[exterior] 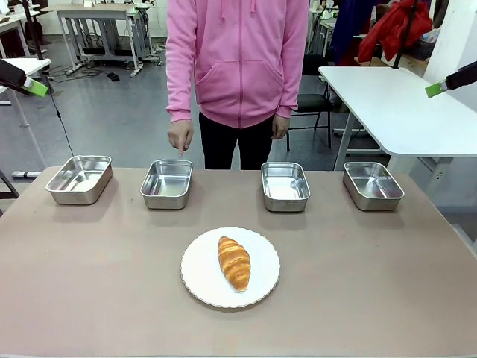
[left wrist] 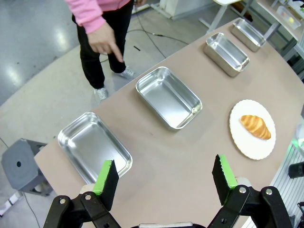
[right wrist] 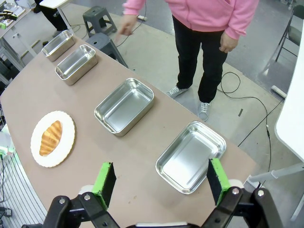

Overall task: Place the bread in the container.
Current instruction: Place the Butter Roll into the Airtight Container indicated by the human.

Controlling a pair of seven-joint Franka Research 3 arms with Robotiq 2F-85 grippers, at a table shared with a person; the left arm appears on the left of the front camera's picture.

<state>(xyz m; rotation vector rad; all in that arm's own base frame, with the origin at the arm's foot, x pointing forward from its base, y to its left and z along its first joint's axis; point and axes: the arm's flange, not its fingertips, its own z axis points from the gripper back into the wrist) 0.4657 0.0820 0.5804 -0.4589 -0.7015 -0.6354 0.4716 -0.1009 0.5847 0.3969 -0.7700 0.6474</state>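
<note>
The bread [exterior: 234, 262] lies on a round white plate [exterior: 197, 272] at the near middle of the brown table [exterior: 373, 283], its length running roughly near to far. Four steel trays stand in a row across the far side, well apart from the plate and from each other. A person in a pink hoodie [exterior: 238, 60] stands at the far edge, and one hand [exterior: 180, 137] hangs above the far rim of the second tray from the left, the container [exterior: 166, 183], with the index finger pointing down at it; whether the fingertip touches the rim cannot be told. The person's other hand [exterior: 280, 127] hangs at the hip. The leftmost tray [exterior: 79, 179], the third tray [exterior: 285, 186] and the rightmost tray [exterior: 373, 185] have nothing in them, and neither does the container. The left gripper [left wrist: 164, 173] hangs high over the left end of the table with its jaws spread wide and nothing between them; beneath it sits the leftmost tray, with the container just beyond. The right gripper [right wrist: 160, 175] hangs high over the right end, its jaws likewise spread wide and grasping nothing, out past the right side of the rightmost tray. Both grippers are well apart from the bread and the plate.
</note>
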